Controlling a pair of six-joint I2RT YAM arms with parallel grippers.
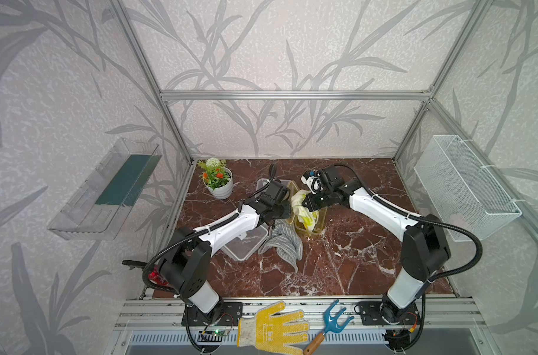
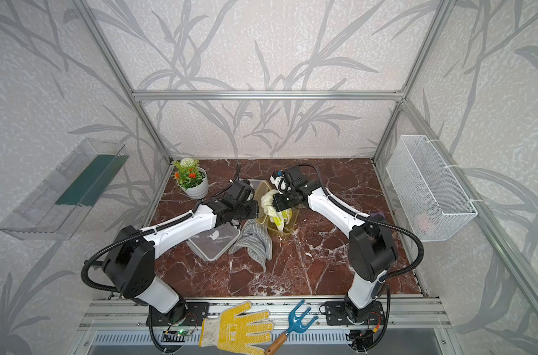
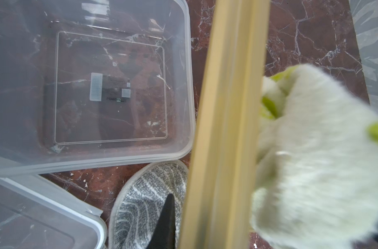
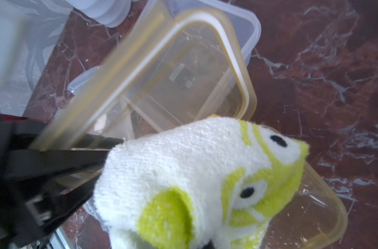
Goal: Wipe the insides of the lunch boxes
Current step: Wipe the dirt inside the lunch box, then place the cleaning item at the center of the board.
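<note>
The amber lunch box (image 1: pixel 320 226) (image 4: pixel 313 215) stands open at mid-table. Its amber lid (image 1: pixel 292 188) (image 4: pixel 162 64) (image 3: pixel 227 107) is tilted up on edge, and my left gripper (image 1: pixel 285 212) (image 3: pixel 179 207) is shut on its rim. My right gripper (image 1: pixel 304 201) is shut on a white and green cloth (image 1: pixel 301 209) (image 4: pixel 183 172), which hangs into the amber box and hides the fingers. The clear greyish lunch box lies in two parts: one (image 1: pixel 246 246) under my left arm, and one bearing a sticker (image 3: pixel 110 86) behind the amber lid. Which part is the lid I cannot tell.
A grey striped cloth (image 1: pixel 283 242) (image 3: pixel 145 194) lies crumpled between the boxes. A flower pot (image 1: pixel 220 184) stands at the back left. A clear tray (image 1: pixel 108 190) hangs on the left wall, a white mesh basket (image 1: pixel 464 187) on the right. A yellow glove (image 1: pixel 270 329) and blue hand rake (image 1: pixel 329 325) lie on the front rail.
</note>
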